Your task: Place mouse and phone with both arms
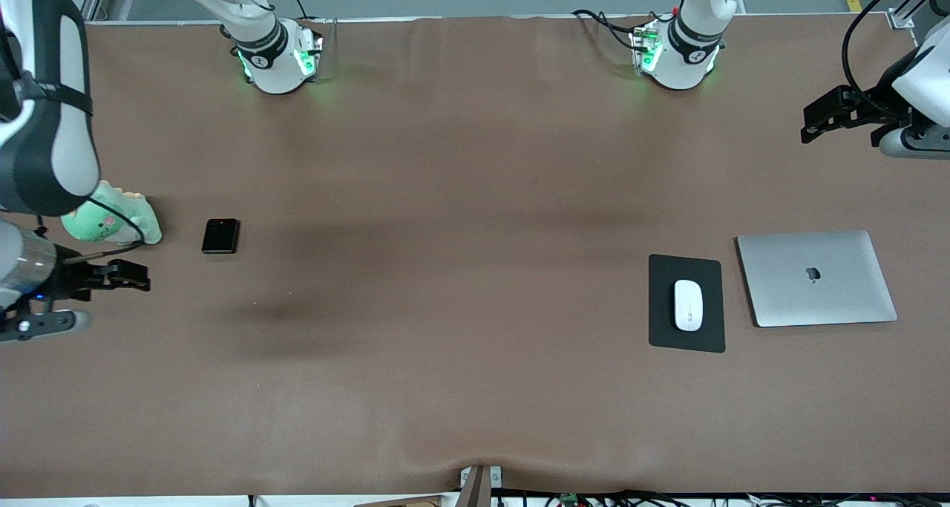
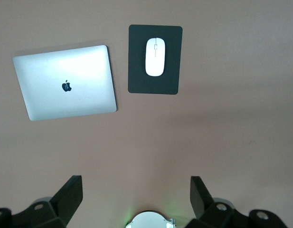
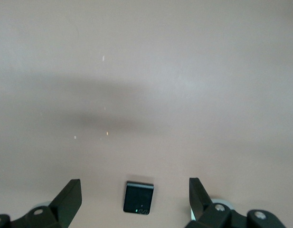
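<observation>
The white mouse (image 1: 688, 304) lies on a black pad (image 1: 664, 332) toward the left arm's end of the table; it also shows in the left wrist view (image 2: 155, 57). The small black folded phone (image 1: 220, 236) lies flat toward the right arm's end and shows in the right wrist view (image 3: 138, 197). My left gripper (image 1: 816, 121) is open and empty, up over the table's edge at the left arm's end (image 2: 137, 192). My right gripper (image 1: 137, 275) is open and empty, high over the table beside the phone (image 3: 134, 186).
A closed silver laptop (image 1: 816, 278) lies beside the pad, toward the left arm's end (image 2: 65, 81). A green plush toy (image 1: 111, 216) sits beside the phone, at the right arm's end. The brown table cover (image 1: 460, 269) is bare in the middle.
</observation>
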You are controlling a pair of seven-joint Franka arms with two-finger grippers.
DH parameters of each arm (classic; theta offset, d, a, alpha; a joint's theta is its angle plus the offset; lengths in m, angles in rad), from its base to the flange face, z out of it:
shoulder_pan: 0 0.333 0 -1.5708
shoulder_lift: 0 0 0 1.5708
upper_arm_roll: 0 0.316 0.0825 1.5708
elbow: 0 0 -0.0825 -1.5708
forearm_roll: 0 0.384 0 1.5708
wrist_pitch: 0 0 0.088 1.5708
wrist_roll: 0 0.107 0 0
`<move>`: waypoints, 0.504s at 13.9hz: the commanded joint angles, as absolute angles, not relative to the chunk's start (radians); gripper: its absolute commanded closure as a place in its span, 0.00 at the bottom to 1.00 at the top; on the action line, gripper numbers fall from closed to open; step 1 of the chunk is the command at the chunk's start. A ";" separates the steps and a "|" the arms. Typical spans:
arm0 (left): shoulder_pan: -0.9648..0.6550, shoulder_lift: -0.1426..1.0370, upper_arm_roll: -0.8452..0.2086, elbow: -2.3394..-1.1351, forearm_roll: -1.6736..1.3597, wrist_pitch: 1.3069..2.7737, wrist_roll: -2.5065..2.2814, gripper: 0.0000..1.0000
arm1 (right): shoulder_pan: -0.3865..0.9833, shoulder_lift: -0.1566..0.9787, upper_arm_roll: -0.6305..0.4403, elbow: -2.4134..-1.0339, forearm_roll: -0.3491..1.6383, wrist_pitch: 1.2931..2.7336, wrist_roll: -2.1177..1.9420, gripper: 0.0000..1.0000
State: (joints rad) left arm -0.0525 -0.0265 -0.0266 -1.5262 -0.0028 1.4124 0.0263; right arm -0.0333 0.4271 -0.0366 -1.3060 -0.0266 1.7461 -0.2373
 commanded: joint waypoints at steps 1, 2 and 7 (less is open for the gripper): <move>-0.051 -0.020 -0.020 -1.505 -0.020 1.396 0.069 0.00 | -0.022 0.375 -0.022 -1.243 -0.028 1.721 -0.221 0.00; -0.051 -0.020 -0.020 -1.505 -0.018 1.396 0.071 0.00 | 0.000 0.333 -0.014 -1.249 -0.041 1.710 -0.218 0.00; -0.049 -0.015 -0.017 -1.503 -0.006 1.401 0.071 0.00 | 0.011 0.195 -0.020 -1.272 -0.043 1.527 -0.215 0.00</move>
